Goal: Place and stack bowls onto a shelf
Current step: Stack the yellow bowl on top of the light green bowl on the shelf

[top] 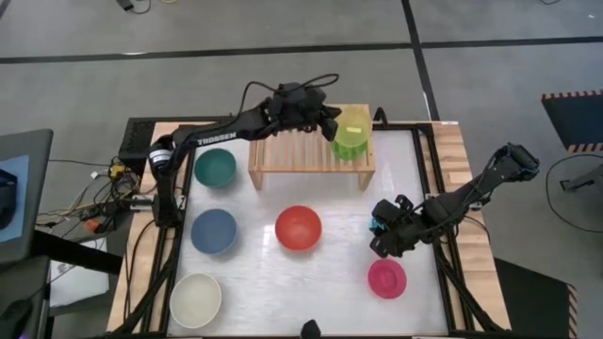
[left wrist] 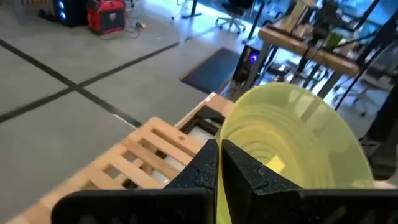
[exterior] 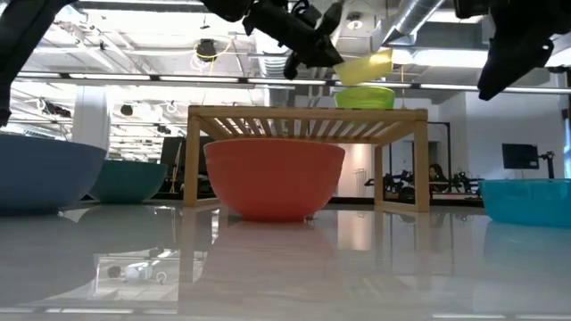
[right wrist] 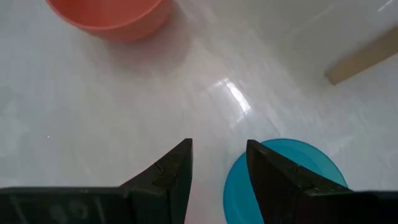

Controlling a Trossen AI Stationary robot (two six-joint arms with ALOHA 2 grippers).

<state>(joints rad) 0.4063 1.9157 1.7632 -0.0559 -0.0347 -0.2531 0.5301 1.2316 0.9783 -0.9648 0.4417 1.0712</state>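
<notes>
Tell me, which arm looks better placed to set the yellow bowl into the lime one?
Left. Its gripper holds the yellow bowl tilted just above the lime bowl on the shelf. The right gripper is down by the cyan bowl.

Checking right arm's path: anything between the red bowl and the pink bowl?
Nothing. In the high view, only bare tabletop separates the red bowl from the pink bowl.

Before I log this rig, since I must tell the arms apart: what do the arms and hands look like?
Both arms are dark and jointed. The left arm carries white TROSSEN lettering and a looping black cable near its wrist. The right arm shows no lettering in the high view. Each hand has two black, blocky fingers.
</notes>
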